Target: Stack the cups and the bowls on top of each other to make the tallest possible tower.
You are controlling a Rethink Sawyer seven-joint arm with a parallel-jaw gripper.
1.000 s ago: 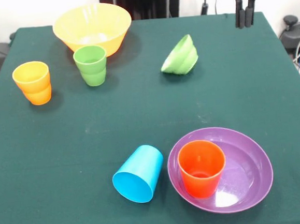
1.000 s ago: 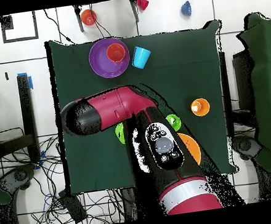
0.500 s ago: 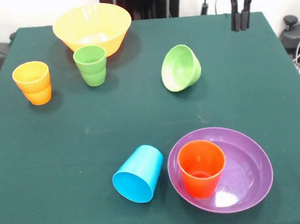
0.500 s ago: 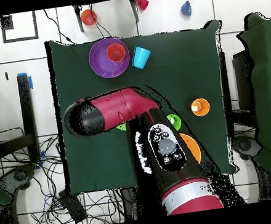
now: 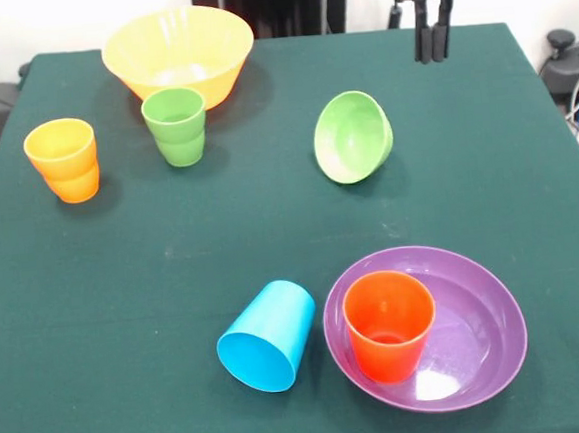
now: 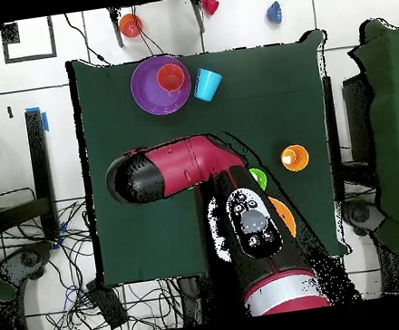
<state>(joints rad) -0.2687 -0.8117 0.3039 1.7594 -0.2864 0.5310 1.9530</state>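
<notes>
green table (image 5: 121,240) covered in dark cloth, bearing everything below; landmark taken as the yellow bowl (image 5: 177,53), largest, upright at the far left of the front view. red and black arm (image 6: 185,165) spread across the table middle in the overhead view, hiding the light green bowl there. purple bowl (image 5: 470,343), wide and shallow, upright, well apart from the yellow bowl, at the near right. orange cup (image 5: 389,325) upright inside the purple bowl, left of its centre; only stacking found. light green bowl (image 5: 352,136) tipped on its side, mouth toward the camera, right of the yellow bowl and nearer. light blue cup (image 5: 269,334) lying on its side, mouth toward the camera, just beside the purple bowl's left rim. yellow-orange cup (image 5: 62,159) upright, left of and nearer than the yellow bowl. green cup (image 5: 176,125) upright, just in front of the yellow bowl. gripper (image 5: 431,37) hanging at the far right, level with the yellow bowl, fingers pressed together, pinching nothing; above and apart from the light green bowl, well apart from every cup.
</notes>
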